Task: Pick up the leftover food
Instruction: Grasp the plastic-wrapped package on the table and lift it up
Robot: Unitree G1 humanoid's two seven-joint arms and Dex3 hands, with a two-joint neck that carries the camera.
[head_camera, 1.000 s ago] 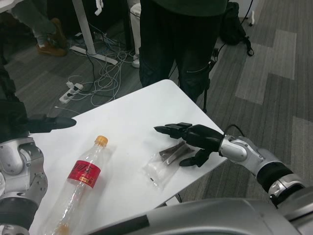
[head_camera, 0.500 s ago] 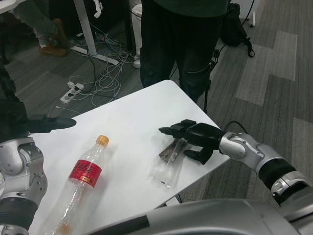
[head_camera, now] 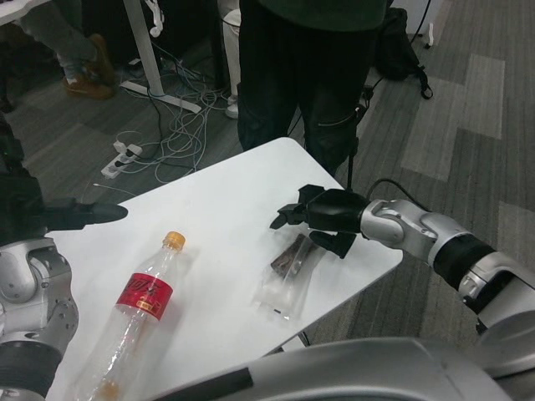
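Observation:
The leftover food is a dark brown piece in a clear plastic bag [head_camera: 287,276], lying on the white table [head_camera: 217,209] near its right edge. My right hand [head_camera: 322,219] sits over the bag's upper end. Its fingers reach forward and its thumb curls under, not yet pinching that end. The rest of the bag trails toward me on the tabletop. My left hand [head_camera: 79,214] hovers flat at the far left, holding nothing.
A plastic cola bottle [head_camera: 140,305] with a red label and orange cap lies on the table's left half. A person in dark trousers [head_camera: 305,75] stands at the far edge. Cables and a power strip [head_camera: 125,152] lie on the floor behind.
My right hand has closed in over the bag's upper end. The bag has swung from slanted to nearly lengthwise toward me. The left hand stays put.

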